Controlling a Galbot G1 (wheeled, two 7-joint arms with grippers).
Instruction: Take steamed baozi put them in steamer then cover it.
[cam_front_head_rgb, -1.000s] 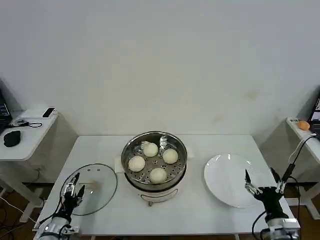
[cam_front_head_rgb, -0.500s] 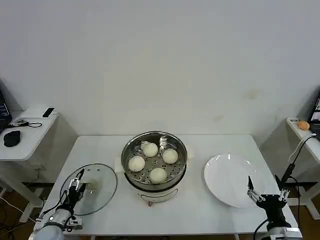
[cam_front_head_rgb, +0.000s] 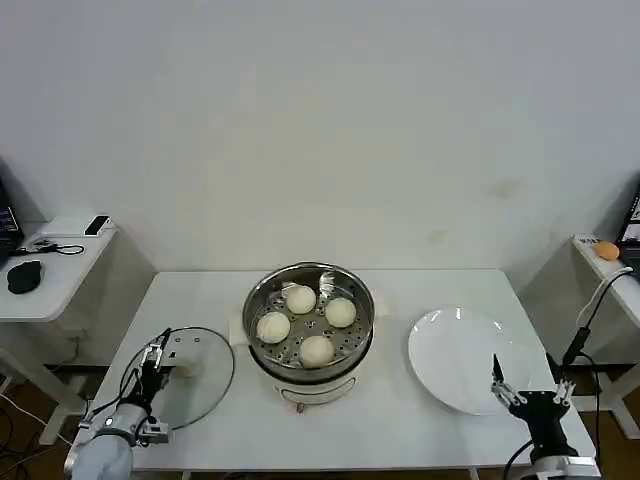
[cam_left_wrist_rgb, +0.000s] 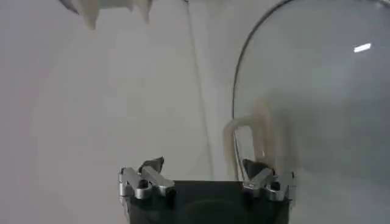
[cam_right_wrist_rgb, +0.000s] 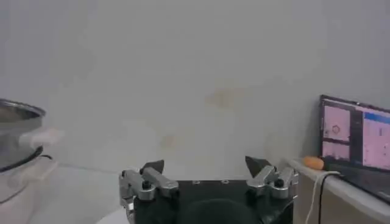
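You had all four steamed baozi (cam_front_head_rgb: 301, 299) in the steamer (cam_front_head_rgb: 309, 318) mid-bench; only covering remained, your open left hand (cam_front_head_rgb: 155, 372) above the glass lid (cam_front_head_rgb: 190, 377), right hand (cam_front_head_rgb: 530, 383) open, idle by the plate (cam_front_head_rgb: 455, 355)

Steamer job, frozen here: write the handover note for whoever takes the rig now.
Left gripper: open, over the near-left part of the glass lid, at its cream handle, nothing gripped.
Right gripper: open, empty, high above the table's near-right edge beside the white plate.
Things: all four steamed baozi sit on the perforated tray in the steamer, mid-table. Lid lies flat on the table left of it.
Done: loading.
Left: grip the lid handle, lift, cover the steamer.
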